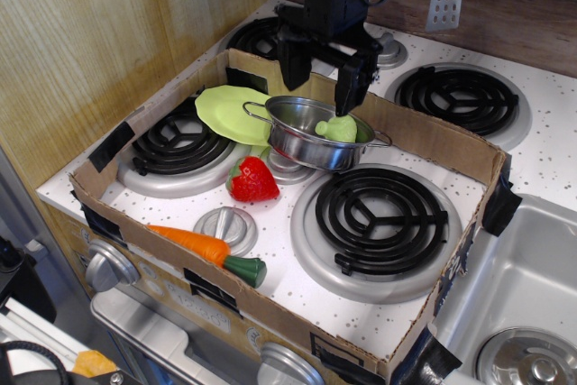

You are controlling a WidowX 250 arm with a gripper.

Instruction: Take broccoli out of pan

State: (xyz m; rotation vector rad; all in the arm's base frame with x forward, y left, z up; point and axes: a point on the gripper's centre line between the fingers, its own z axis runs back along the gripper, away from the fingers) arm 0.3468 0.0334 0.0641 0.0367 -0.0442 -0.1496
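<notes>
The broccoli [339,127], a small pale lime-green lumpy toy, lies inside the pan [302,142], a shiny steel pot with two wire loop handles, in the middle of the toy stove inside a cardboard tray. My black gripper [320,80] hangs just above the pan's back rim, its two fingers spread wide apart, one finger [347,89] right above the broccoli. It holds nothing.
A flat lime-green plate [227,112] lies left of the pan. A red strawberry [252,179] sits in front of it, and a carrot [203,245] lies near the front wall. The cardboard tray wall [433,137] rings these. A sink [518,295] is at the right.
</notes>
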